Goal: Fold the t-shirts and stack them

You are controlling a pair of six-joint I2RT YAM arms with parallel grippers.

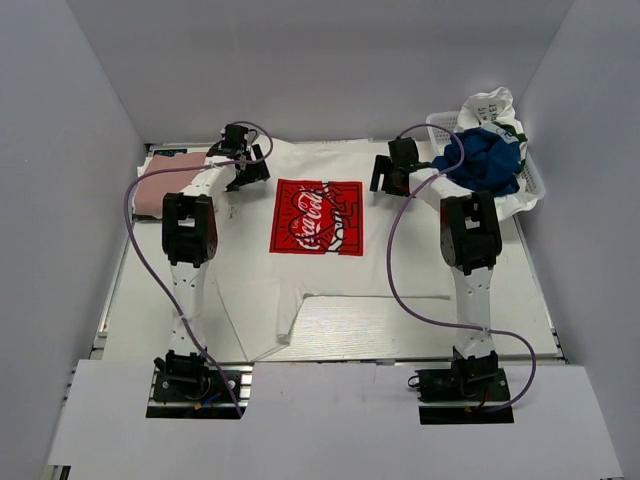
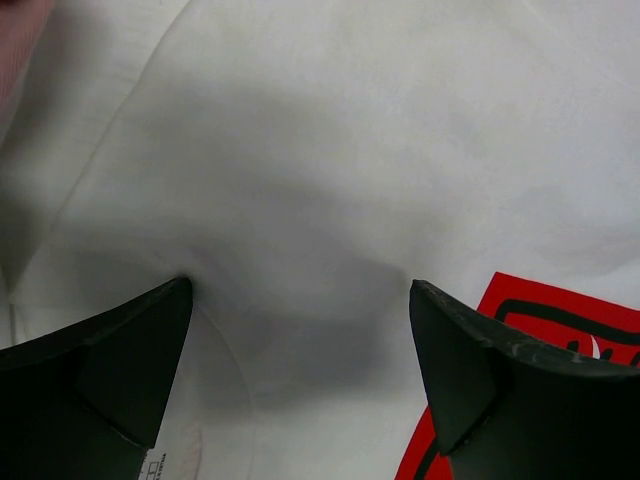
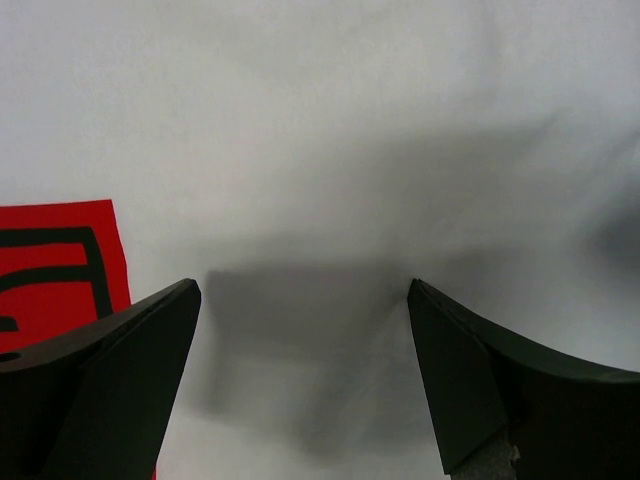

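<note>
A white t-shirt (image 1: pixel 330 270) with a red Coca-Cola print (image 1: pixel 317 217) lies spread flat across the middle of the table. My left gripper (image 1: pixel 247 176) hovers open over its far left shoulder, and my right gripper (image 1: pixel 388 178) is open over its far right shoulder. In the left wrist view the open left gripper (image 2: pixel 300 290) has only white cloth (image 2: pixel 330 150) between its fingers, with the red print (image 2: pixel 560 310) at the right. The right gripper (image 3: pixel 303 288) is likewise open close over white cloth (image 3: pixel 350 120). A folded salmon-pink t-shirt (image 1: pixel 165 185) lies at the far left.
A white plastic basket (image 1: pixel 533 180) stands at the far right, holding a crumpled blue t-shirt (image 1: pixel 485 162) and a white one with dark-green trim (image 1: pixel 490 105). Grey walls close in the table on three sides. Purple cables loop along both arms.
</note>
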